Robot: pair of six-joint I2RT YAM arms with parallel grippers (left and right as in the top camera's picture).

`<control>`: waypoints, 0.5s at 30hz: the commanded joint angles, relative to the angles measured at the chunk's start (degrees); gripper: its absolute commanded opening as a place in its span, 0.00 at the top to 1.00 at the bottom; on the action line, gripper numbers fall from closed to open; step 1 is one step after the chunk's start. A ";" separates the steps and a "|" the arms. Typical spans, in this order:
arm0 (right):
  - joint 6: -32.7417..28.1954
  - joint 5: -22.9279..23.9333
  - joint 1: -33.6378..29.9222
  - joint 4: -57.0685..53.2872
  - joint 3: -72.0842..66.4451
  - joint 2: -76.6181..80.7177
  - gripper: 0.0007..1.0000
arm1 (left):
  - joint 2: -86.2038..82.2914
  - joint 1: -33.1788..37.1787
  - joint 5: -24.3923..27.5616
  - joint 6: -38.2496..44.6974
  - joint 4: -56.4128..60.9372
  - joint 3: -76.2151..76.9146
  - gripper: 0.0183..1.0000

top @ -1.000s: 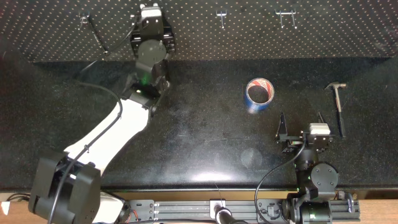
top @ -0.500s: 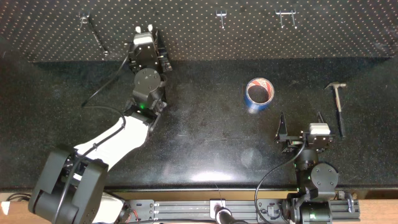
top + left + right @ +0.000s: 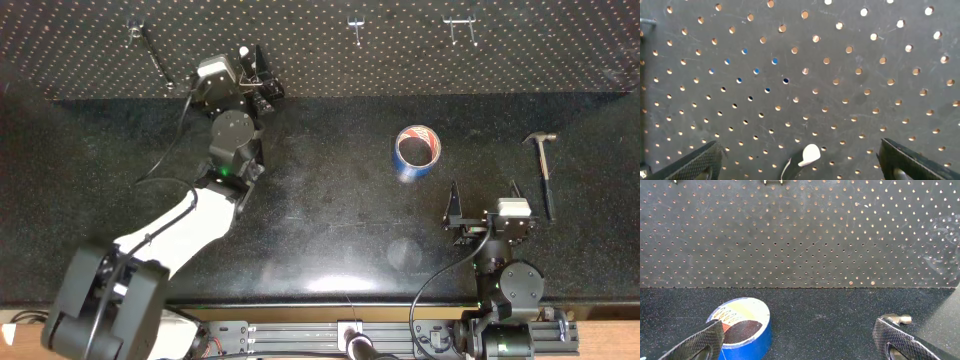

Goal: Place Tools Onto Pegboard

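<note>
A wrench (image 3: 155, 55) hangs on the pegboard (image 3: 400, 60) at the far left. My left gripper (image 3: 258, 76) stands just right of it, close against the board, open with a small white piece between its fingers (image 3: 695, 164); the wrist view faces bare pegboard (image 3: 840, 90). The blue tape roll (image 3: 418, 151) and the hammer (image 3: 543, 166) lie on the black table. Near the front edge, my right gripper (image 3: 485, 208) is open and empty. Its wrist view looks toward the tape roll (image 3: 741, 326) and the hammer's head (image 3: 895, 318).
Two bare metal hooks (image 3: 355, 29) (image 3: 460, 30) stick out of the pegboard's upper right part. A small white piece (image 3: 809, 154) pokes up between my left fingers. The black table (image 3: 330, 210) is open between the arms.
My left gripper has drawn back down from higher on the pegboard and turned a little. The right arm, tape and hammer have not moved.
</note>
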 commanded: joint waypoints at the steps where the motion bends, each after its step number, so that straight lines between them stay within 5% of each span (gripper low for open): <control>1: -0.44 0.28 0.28 -0.13 -0.31 -0.39 0.03 | -16.74 0.20 4.28 -0.92 -17.11 -0.52 0.01; 3: -0.44 0.28 0.28 -0.13 -0.31 -0.39 0.02 | -28.09 2.05 9.01 -0.94 -33.83 -0.74 0.00; 7: -0.44 0.28 0.28 -0.13 -0.31 -0.39 0.02 | -56.43 14.93 32.39 -0.96 -58.25 -9.44 0.00; 11: -0.44 0.28 0.28 -0.13 -0.31 -0.39 0.02 | -81.64 16.20 33.46 -0.94 -54.36 -26.80 0.01; 15: -0.44 0.28 0.28 -0.13 -0.31 -0.39 0.02 | -85.05 16.17 31.21 -0.90 -33.66 -39.04 0.01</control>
